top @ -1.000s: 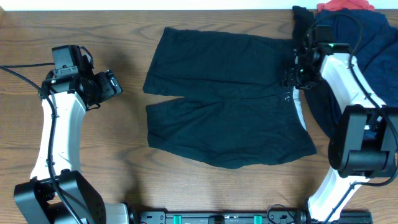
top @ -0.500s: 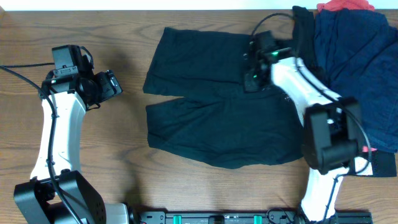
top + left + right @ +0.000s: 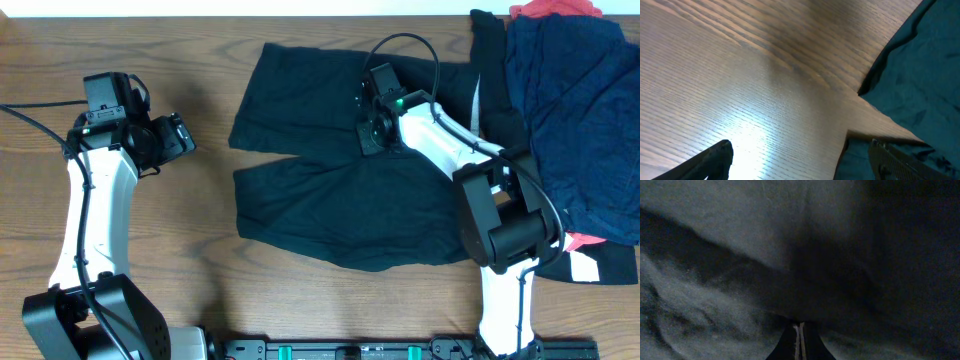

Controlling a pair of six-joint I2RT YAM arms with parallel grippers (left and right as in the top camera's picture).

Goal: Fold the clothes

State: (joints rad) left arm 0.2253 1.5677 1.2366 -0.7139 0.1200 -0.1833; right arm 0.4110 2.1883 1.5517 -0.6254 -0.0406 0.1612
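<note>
Black shorts [image 3: 330, 200] lie spread on the wooden table, legs pointing left. My right gripper [image 3: 372, 135] is over their upper middle, and its arm reaches across the waistband side. Dark fabric [image 3: 740, 255] fills the right wrist view, where the gripper [image 3: 799, 341] is shut with cloth bunched at its tips. A pale strip of lining [image 3: 476, 100] shows near the waistband. My left gripper [image 3: 186, 135] stands open over bare wood, left of the shorts. In the left wrist view, the gripper [image 3: 805, 160] has nothing between its fingers and the shorts' leg hems [image 3: 920, 75] are at the right.
A pile of other clothes sits at the far right. It holds a navy garment [image 3: 580, 110], with red cloth [image 3: 555, 10] at the back edge and a black piece [image 3: 488, 50] beside it. Bare wood [image 3: 180, 260] lies left of the shorts and in front of them.
My right gripper shut at the waistband on the right, then travelled left across the shorts to their upper middle. The left arm has not moved.
</note>
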